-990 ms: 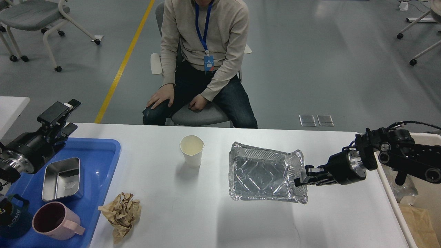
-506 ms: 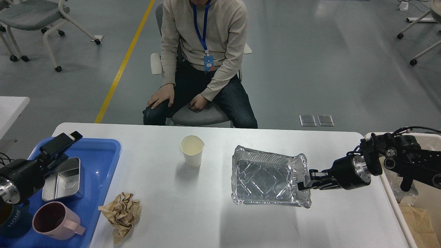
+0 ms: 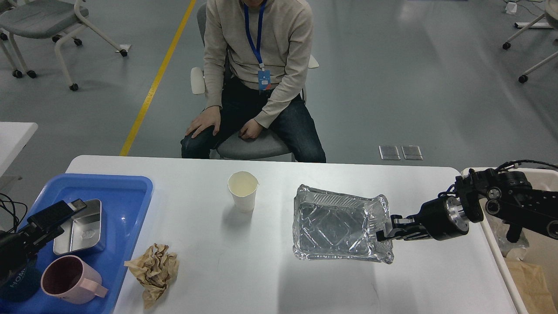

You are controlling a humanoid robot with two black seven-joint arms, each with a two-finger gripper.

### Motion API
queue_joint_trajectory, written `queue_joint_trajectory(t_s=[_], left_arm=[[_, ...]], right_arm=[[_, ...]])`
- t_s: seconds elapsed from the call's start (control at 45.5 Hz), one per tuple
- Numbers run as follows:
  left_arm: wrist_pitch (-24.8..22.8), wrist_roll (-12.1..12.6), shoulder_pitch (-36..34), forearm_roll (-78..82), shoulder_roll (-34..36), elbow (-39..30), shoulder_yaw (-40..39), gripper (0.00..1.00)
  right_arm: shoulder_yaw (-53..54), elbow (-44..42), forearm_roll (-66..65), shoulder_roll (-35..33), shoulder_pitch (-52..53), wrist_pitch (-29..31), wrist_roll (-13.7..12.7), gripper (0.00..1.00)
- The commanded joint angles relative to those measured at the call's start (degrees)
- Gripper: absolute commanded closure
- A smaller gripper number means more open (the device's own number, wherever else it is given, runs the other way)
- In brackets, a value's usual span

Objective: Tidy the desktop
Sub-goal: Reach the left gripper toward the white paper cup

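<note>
The white desktop (image 3: 270, 279) carries a white paper cup (image 3: 242, 191) and a ball of crumpled brown paper (image 3: 153, 270). My right gripper (image 3: 383, 233) comes in from the right and is shut on the right rim of a crumpled foil tray, holding it above the desktop. The tray is tilted, with a shadow on the desktop below it. My left gripper (image 3: 54, 220) is low at the left edge, over the blue tray (image 3: 126, 192). Its fingers are apart and hold nothing.
The blue tray holds a steel container (image 3: 80, 226), a pink mug (image 3: 69, 279) and a dark mug (image 3: 17, 283). A beige bin (image 3: 490, 235) stands off the desktop's right end. A seated person (image 3: 257, 78) faces the far edge.
My left arm has drawn back and down toward the left edge, empty. My right gripper has held the foil tray nearly still.
</note>
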Motion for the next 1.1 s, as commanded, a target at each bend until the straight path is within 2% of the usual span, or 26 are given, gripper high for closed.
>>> queue_joint_trajectory(t_s=[0.0,0.176,0.22,0.264,0.286,0.352,0.418,0.704,0.88,1.078], left_arm=[[0.0,0.4,-1.1,0.2,-2.2,0.1,0.0,0.04],[-0.2,1.2,-5.3,-0.2,-6.4,1.8,0.1,0.04],[-0.4,2.2,-6.4,-0.3,-7.4,3.0,0.2,0.04],[-1.2,4.7,-7.7,-0.3,-9.1,4.3,0.2,0.04],[-2.3,7.5,-9.0,-0.3,-10.6,5.4,0.3,0.04],[-4.6,13.4,-11.4,-0.4,-13.0,7.7,0.3,0.04],[-6.3,16.6,-13.3,-0.4,-14.9,9.8,0.3,0.04],[-11.7,17.1,-21.9,-0.4,-25.6,18.9,1.7,0.04],[-11.7,17.2,-27.3,-0.8,-32.0,23.9,8.6,0.04],[-11.6,17.3,-27.9,-1.8,-39.5,29.6,9.2,0.04]], right_arm=[[0.0,0.0,0.0,-0.1,0.0,-0.2,0.0,1.00],[0.2,0.1,0.0,0.0,-0.1,-0.3,0.0,1.00],[0.3,0.2,0.0,0.2,0.0,-0.3,0.0,1.00],[0.2,0.2,0.0,0.3,-0.1,-0.4,0.0,1.00],[0.2,0.2,0.0,0.4,0.0,-0.4,0.0,1.00],[0.2,0.2,-0.1,0.6,0.0,-0.5,0.0,1.00],[0.2,0.2,-0.1,0.6,-0.1,-0.6,0.0,1.00],[0.0,0.4,-0.3,0.6,-0.1,-1.3,0.0,1.00],[0.1,0.4,-0.3,0.3,-0.1,-1.4,0.0,1.00],[0.1,0.6,-0.3,0.4,-0.2,-1.9,0.0,1.00]])
